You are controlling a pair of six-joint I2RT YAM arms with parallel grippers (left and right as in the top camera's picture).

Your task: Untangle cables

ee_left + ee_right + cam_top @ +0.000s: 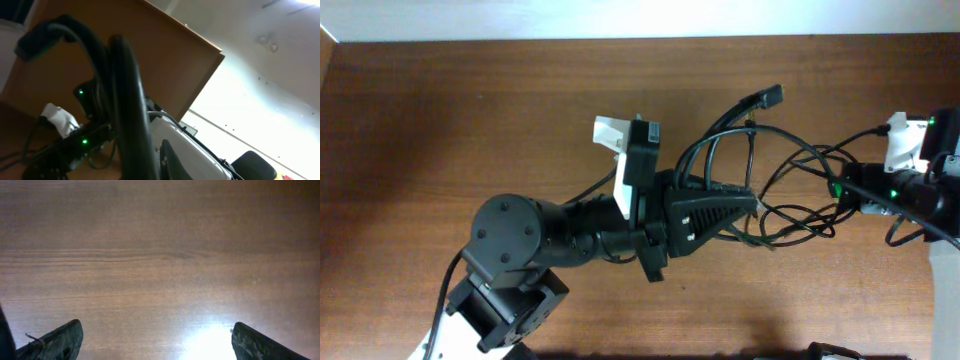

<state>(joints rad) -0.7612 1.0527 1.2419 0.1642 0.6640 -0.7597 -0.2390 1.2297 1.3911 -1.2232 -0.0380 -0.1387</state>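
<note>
Several cables [782, 213] hang tangled above the counter [470, 120], pinched in the left tool [752, 205]. Their loops trail rightward toward the right tool [155, 335], jaws wide apart over bare wood, but the left arm is nearer them.

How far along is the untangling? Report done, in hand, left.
Done: nothing visibly; the cables are one tangled bundle of crossing loops. In hand: left end effector is shut on the bundle; right end effector is open over bare table, holding nothing. Left: separating all the cords.
</note>
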